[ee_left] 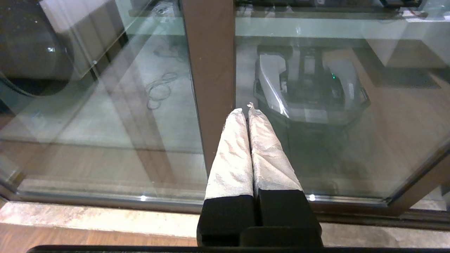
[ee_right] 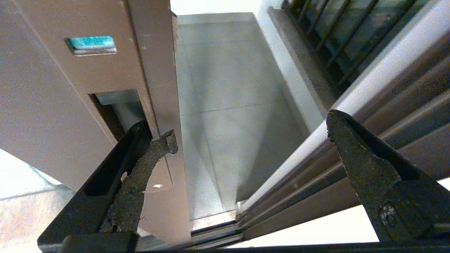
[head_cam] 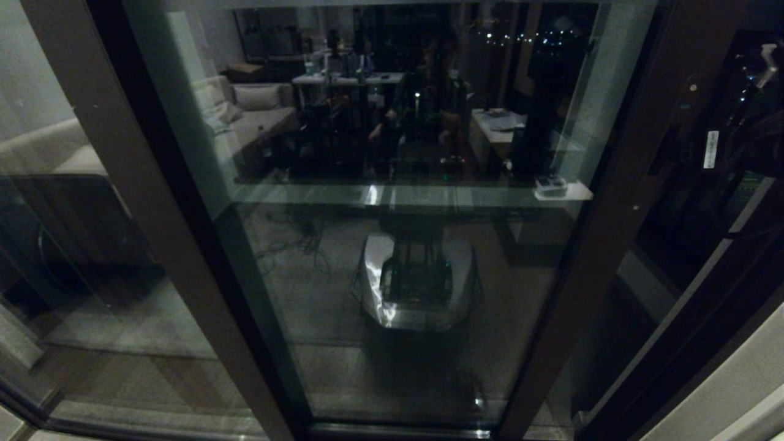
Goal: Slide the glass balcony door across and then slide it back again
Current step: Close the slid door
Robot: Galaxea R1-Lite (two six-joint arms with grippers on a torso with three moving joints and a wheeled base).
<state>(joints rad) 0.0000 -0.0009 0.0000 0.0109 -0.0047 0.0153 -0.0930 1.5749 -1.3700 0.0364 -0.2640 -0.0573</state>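
Head view: one door point(head_cam: 392, 245) fills the middle, a tall glass panel between two dark brown stiles, one slanting at left and one at right. The right stile point(head_cam: 618, 202) carries small pale screws and a white label sits just beyond it. The glass mirrors a lit room and the robot's pale base. To the right of the stile lies a dark gap, then the brown frame point(head_cam: 704, 343). Neither gripper shows here.

Left wrist view: one left gripper point(ee_left: 248, 109), its two foil-wrapped fingers point(ee_left: 232, 154) pressed together with nothing between them. It points almost level toward the glass near a brown post point(ee_left: 211, 70), just above the bottom track point(ee_left: 105, 202); no contact can be made out.

Right wrist view: one right gripper point(ee_right: 249, 130), its two rough black fingers point(ee_right: 358, 154) spread wide. One finger hooks at the door's edge beside the recessed handle slot point(ee_right: 116, 112), under a small teal tab point(ee_right: 91, 43); the other stands by the frame's rails point(ee_right: 386, 105). Between them shows the pale tiled balcony floor point(ee_right: 228, 105), with black railings point(ee_right: 337, 31) beyond. The door stands partly open.
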